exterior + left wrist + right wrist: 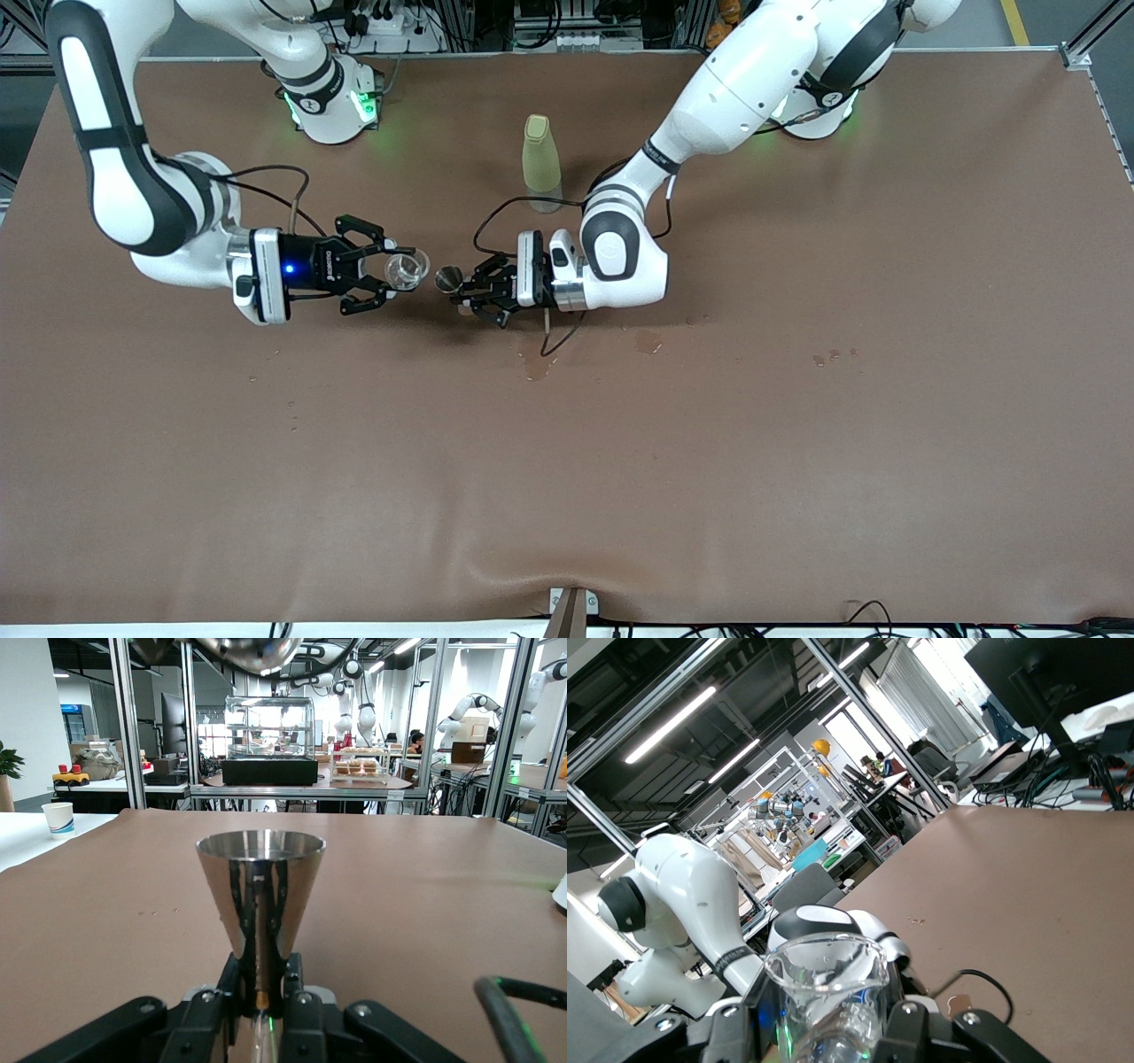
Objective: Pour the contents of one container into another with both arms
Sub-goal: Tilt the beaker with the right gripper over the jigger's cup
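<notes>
**A:** What do we see across the table?

**B:** We see a wide brown table [567,461] from a high front camera. Two white jointed robot arms reach in from the top edge of the frame and meet just above its centre. The right arm [133,190] enters from the upper left of the frame, the left arm [709,115] from the upper right.

**A:** What are the hands doing?

**B:** The right gripper [400,270] has its black fingers closed around a tiny clear glass cup [408,269], held above the table a little left of frame centre. In the right wrist view we see that cup [826,992] tilted between the fingers [908,1023], its rim round and open. The left gripper [462,290] is clamped on a small silvery metal jigger [447,280], hourglass-shaped, just right of the cup in the front view. The two vessels sit close together but apart, the cup held higher than the jigger. In the left wrist view we see the jigger [260,895] standing upright, pinched at its narrow waist, its upper cone mirror-bright.

**A:** Anything else on the table?

**B:** We see a tall pale yellow-green bottle [540,159] standing upright above the grippers in the frame, close to the left arm's forearm. Several small dark wet spots [647,341] mark the surface lower right of the left gripper.
</notes>
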`<action>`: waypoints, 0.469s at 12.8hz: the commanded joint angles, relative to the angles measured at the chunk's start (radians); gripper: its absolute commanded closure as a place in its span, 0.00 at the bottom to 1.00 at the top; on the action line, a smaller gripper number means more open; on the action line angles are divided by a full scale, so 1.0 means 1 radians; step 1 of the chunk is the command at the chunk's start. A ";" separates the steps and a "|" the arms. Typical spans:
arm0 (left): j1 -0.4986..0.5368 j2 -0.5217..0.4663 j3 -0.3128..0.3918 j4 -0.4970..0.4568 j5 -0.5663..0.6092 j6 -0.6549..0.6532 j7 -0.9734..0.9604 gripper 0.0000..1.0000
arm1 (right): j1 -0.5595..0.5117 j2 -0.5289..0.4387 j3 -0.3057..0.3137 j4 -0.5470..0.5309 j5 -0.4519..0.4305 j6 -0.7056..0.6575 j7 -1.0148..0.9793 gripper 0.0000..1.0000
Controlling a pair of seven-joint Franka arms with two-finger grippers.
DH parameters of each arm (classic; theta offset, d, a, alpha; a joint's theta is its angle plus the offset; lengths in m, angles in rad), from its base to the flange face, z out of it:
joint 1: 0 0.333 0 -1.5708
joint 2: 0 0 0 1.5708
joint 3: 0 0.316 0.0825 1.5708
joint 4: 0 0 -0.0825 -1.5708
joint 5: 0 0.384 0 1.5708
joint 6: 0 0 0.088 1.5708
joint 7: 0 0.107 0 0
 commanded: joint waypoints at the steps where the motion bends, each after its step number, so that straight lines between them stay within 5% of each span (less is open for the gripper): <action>1: -0.033 0.032 0.014 0.065 -0.035 0.019 0.021 1.00 | 0.033 -0.092 -0.011 -0.075 0.027 0.038 0.097 0.75; 6: -0.041 0.040 0.014 0.089 -0.037 0.032 0.017 1.00 | 0.032 -0.104 -0.011 -0.118 0.027 0.041 0.147 0.75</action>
